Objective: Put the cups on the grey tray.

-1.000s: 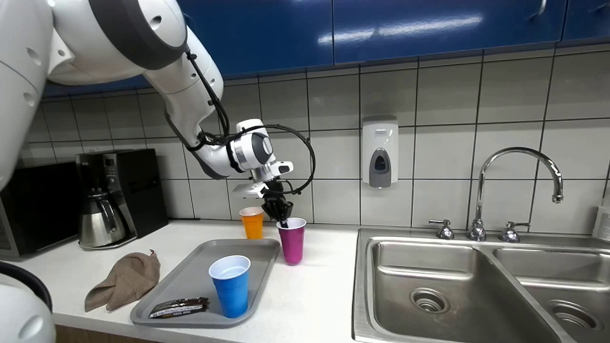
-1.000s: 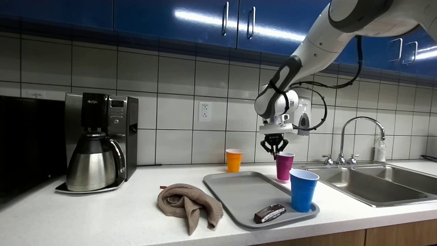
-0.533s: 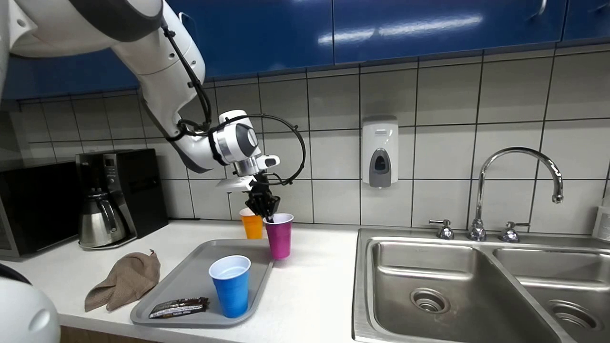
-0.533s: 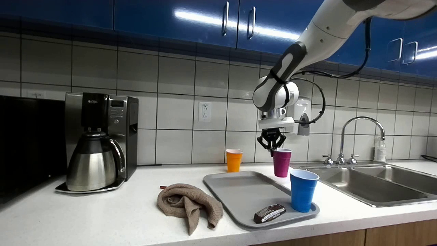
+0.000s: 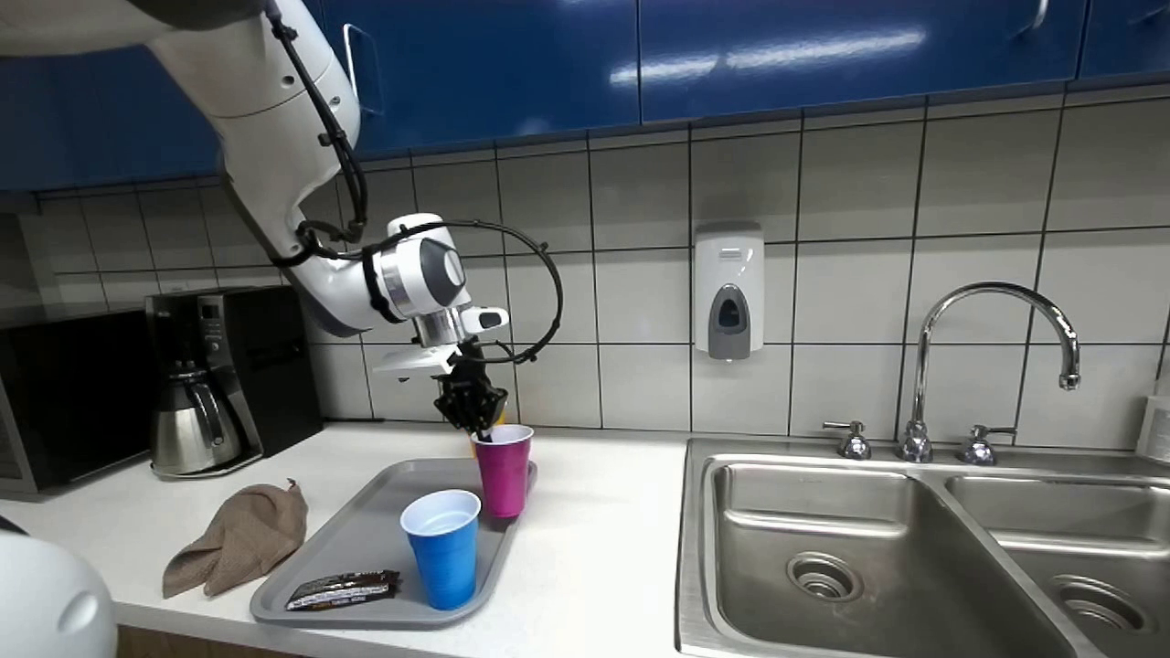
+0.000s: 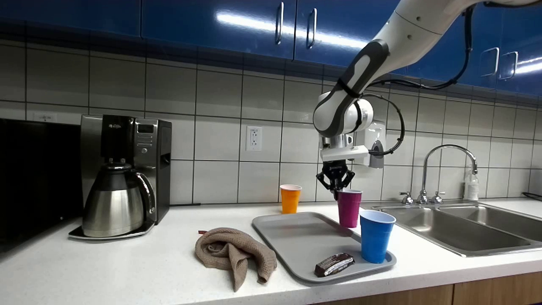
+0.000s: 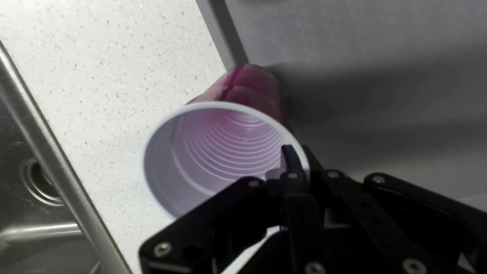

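My fingers (image 7: 292,159) are pinching the purple cup's (image 6: 349,210) rim at the tray's (image 6: 302,241) edge, the blue cup (image 6: 375,238) already standing aboard, the orange cup (image 6: 290,201) waiting on the table (image 6: 127,271).

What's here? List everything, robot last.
Wall: 1, pale, background
Outlet: 1+, white, on wall
Dispenser: 1, white, on wall
Counter: 1, white, along wall
Cabinets: several, blue overhead, brown below
Coffee maker: 1, black-silver, on counter
Appliance: 1, black, on counter
Sink: 1, silver, in counter
Faucet: 1, silver, at sink
Bottle: 1, pale, by sink
Tray: 1, grey, on counter
Cloth: 1, brown, beside tray
Wrapped bar: 1, dark, on tray
Near cup: 1, blue, on tray
Rear cup: 1, orange, behind tray
Held cup: 1, magenta, at tray edge
Arm: 1, white-grey, overhead
Tool: 1, black, gripping held cup
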Controlling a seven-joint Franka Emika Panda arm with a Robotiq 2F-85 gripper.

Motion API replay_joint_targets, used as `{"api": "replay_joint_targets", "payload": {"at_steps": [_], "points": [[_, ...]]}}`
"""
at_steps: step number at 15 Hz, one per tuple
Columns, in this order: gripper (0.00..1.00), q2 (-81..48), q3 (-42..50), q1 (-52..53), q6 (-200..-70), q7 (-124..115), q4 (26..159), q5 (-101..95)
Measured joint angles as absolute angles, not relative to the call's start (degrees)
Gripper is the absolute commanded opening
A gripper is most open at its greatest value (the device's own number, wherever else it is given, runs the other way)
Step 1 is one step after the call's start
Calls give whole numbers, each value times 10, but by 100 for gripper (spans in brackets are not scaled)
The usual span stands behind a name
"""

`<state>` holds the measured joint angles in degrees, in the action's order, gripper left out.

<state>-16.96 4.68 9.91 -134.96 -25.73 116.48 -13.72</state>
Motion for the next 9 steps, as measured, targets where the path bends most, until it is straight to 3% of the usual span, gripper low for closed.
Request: {"api": "replay_joint_targets", "payload": {"at_steps": [9], "points": [[1, -167, 24, 109, -1378, -255, 1199, -144]]}}
